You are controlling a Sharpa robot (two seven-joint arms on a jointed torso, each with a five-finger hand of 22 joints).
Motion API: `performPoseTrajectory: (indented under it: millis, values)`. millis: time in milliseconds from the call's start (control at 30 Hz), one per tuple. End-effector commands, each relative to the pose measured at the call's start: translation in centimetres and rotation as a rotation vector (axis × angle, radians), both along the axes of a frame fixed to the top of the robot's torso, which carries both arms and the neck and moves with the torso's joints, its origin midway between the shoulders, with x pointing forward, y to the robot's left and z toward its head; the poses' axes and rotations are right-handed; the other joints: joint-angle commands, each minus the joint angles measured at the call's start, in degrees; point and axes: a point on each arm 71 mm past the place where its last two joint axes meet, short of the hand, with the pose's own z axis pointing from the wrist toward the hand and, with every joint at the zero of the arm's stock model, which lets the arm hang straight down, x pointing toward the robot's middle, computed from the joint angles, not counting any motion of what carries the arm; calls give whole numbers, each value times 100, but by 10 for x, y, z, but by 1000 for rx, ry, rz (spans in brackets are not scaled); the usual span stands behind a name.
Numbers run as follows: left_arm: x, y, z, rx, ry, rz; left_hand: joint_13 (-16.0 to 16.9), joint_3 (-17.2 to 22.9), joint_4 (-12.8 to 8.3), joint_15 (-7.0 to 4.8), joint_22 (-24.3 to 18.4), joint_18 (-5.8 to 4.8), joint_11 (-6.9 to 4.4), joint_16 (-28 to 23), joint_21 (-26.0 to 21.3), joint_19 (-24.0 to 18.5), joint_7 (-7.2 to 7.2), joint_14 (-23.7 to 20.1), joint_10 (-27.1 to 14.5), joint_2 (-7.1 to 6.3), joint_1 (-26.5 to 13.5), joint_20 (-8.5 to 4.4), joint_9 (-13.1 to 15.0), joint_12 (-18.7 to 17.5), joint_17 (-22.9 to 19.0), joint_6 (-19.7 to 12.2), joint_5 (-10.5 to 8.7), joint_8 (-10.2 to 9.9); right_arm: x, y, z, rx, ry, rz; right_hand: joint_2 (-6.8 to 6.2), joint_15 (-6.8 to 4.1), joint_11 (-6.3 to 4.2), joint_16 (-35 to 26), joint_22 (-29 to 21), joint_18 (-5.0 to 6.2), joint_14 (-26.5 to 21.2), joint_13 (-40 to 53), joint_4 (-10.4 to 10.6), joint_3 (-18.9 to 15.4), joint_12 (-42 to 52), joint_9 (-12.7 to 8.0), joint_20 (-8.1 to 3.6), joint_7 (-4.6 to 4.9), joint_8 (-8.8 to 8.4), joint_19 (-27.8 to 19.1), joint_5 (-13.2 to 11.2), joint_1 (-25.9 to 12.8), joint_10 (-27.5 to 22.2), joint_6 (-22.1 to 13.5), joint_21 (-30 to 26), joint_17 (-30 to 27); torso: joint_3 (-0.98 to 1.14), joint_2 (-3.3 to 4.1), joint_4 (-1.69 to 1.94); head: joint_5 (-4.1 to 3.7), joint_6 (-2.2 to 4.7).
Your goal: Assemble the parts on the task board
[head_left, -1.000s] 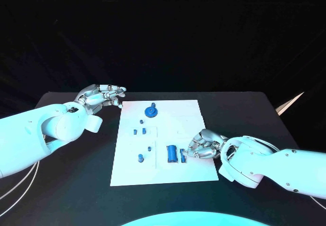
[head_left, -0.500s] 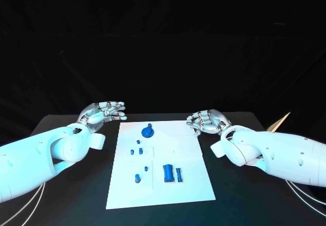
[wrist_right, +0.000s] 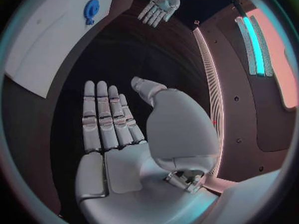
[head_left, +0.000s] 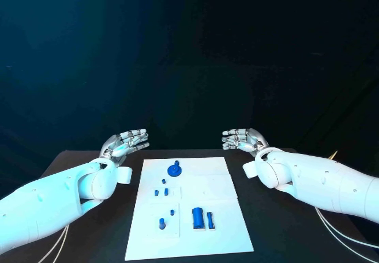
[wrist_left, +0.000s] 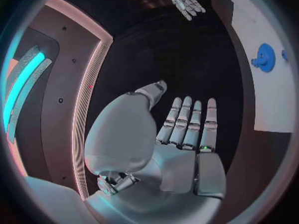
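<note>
The white task board (head_left: 221,189) lies in the middle of the black table. On it are a round blue gear-like part (head_left: 174,170) at the far end, several small blue pegs (head_left: 162,192) in the middle and a blue block (head_left: 197,217) with a thin bar (head_left: 211,220) at the near end. My left hand (head_left: 124,143) is raised flat and open beyond the board's far left corner, holding nothing. My right hand (head_left: 242,139) is raised open beyond the far right corner. The wrist views show each flat palm (wrist_left: 184,129) (wrist_right: 109,122) and the gear (wrist_left: 266,57) (wrist_right: 91,8).
The black table (head_left: 87,164) stretches to both sides of the board, with its far edge just behind the hands. Thin white cables (head_left: 343,235) hang near the table's right front. A dark backdrop stands behind the table.
The right hand left the blue block at the board's near end and moved to the far right corner. Both hands have flattened open. The head camera has tilted up.
</note>
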Motion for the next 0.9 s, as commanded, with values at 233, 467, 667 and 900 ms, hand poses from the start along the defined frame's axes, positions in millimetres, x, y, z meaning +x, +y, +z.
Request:
performPoseTrajectory:
  millis: [233,467,667,900]
  values:
    - [-12,-13,-1,19,3,31,-306,-2249,-655,-664,-415,-657,-725,-871,-340,-3259,-733,-2984,-3954,603,-7417,-1169,-1006,-515,-851,-3501,-708,-907,-16,16,-1,61,-8,-27,729,-495,-649,-960,-1804,-836,-5345,-596,-242,-2671,-338,-1842,-962,-797,-603,-4583,-608,-6836,-5729,-3855,-309,-1639,146,-146,-139,250,48]
    - [-38,-38,-3,60,11,96,-306,-2249,-655,-664,-415,-657,-725,-871,-340,-3259,-733,-2984,-3954,603,-7417,-1169,-1006,-515,-851,-3501,-708,-907,-50,46,2,171,-9,-84,729,-495,-649,-960,-1804,-836,-5345,-596,-242,-2671,-338,-1842,-962,-797,-603,-4583,-608,-6836,-5729,-3855,-309,-1639,202,-201,-189,344,71]
    - [-61,-55,-1,92,14,147,-306,-2249,-655,-664,-415,-657,-725,-871,-340,-3259,-733,-2984,-3954,603,-7417,-1169,-1006,-515,-851,-3501,-708,-907,-74,63,8,232,0,-123,729,-495,-649,-960,-1804,-836,-5345,-596,-242,-2671,-338,-1842,-962,-797,-603,-4583,-608,-6836,-5729,-3855,-309,-1639,202,-201,-189,344,71]
    - [-73,-63,1,108,15,172,-306,-2249,-655,-664,-415,-657,-725,-871,-340,-3259,-733,-2984,-3954,603,-7417,-1169,-1006,-515,-851,-3501,-708,-907,-83,69,11,251,5,-136,729,-495,-649,-960,-1804,-836,-5345,-596,-242,-2671,-338,-1842,-962,-797,-603,-4583,-608,-6836,-5729,-3855,-309,-1639,202,-201,-189,344,71]
